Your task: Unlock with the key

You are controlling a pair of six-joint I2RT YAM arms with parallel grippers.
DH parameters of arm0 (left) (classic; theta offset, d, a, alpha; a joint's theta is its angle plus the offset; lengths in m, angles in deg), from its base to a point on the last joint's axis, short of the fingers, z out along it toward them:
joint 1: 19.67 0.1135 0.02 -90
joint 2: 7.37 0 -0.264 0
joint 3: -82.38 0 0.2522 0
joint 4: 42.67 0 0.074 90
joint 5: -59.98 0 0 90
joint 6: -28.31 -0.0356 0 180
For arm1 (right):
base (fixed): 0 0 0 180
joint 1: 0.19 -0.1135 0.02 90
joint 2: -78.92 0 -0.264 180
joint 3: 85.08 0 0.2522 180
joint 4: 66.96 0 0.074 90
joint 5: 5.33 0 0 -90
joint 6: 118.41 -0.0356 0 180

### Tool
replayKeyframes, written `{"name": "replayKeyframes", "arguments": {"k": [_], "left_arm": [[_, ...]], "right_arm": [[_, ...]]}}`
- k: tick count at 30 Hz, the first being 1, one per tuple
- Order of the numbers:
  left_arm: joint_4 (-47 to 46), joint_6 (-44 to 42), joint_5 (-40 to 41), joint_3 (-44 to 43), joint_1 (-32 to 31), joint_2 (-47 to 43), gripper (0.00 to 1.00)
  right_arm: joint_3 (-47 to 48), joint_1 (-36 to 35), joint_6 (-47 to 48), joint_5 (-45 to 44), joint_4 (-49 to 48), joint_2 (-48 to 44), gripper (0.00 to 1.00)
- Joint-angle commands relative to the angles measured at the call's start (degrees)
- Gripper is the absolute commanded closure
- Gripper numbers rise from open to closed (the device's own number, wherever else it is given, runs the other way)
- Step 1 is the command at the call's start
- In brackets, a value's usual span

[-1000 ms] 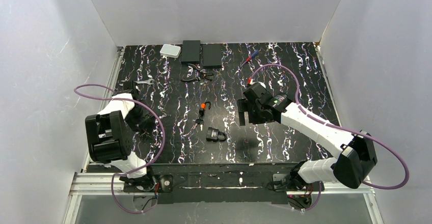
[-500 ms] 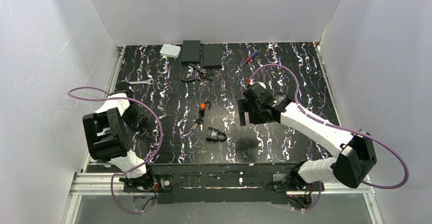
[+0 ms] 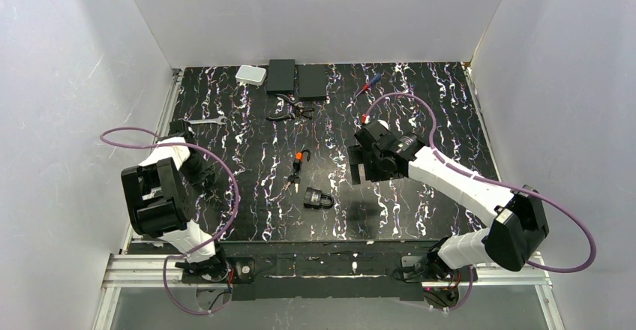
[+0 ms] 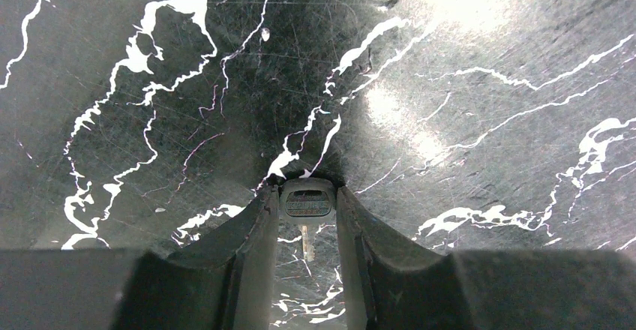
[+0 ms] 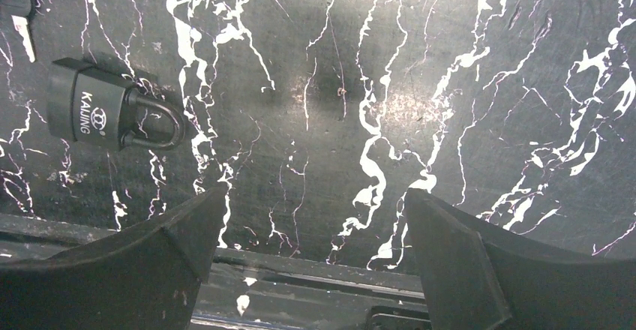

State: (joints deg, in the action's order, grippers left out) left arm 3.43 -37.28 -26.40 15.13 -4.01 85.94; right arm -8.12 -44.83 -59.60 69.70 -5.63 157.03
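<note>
Left wrist view first: pinching a grey key [image 4: 306, 200] with the left gripper [image 4: 307, 189]. Narrowed right down, fingers [image 4: 247, 244] pressed against both edges of that small head, one each side. Head flat-on to the camera, thin blade pointing back down the gap between the fingers. Resting on the table [image 3: 247, 217] or lifted off it? Cannot tell from here. No contact with anything else.

Now across to the right gripper [image 5: 315, 195]: spread wide, gripping nothing, touching nothing. Hovering over bare marbled surface, just to the right of the padlock [image 5: 88, 111]. Lying flat, that padlock, with its shackle turned toward the open jaws.

And the key [image 3: 298, 158], orange-red and black at the head: loose in the middle of the table, just beyond the padlock as seen from the top camera. Well apart from the left arm over at the table's left side, nearer the right gripper, touched by neither.
</note>
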Motion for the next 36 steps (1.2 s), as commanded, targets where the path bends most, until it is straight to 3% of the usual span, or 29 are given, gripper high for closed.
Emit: {"name": "replayKeyframes", "arguments": {"k": [1,18,26,36], "left_arm": [[-5.46,-0.04,-5.84,3.26,-0.02,2.39,0.88],[-2.19,10.63,-17.73,6.97,-2.11,-13.19,0.92],[0.46,18.77,-20.45,6.33,-10.57,-20.88,0.92],[2.32,32.03,-25.40,1.37,-24.02,-23.11,0.92]], "right_arm": [[3.57,-0.14,0.20,-1.38,0.82,0.57,0.02],[12.73,-2.52,1.56,1.79,-5.04,1.60,0.02],[18.43,-8.15,3.90,0.65,-9.32,4.98,0.02],[16.34,-10.38,3.84,14.30,-26.83,7.89,0.02]]}}
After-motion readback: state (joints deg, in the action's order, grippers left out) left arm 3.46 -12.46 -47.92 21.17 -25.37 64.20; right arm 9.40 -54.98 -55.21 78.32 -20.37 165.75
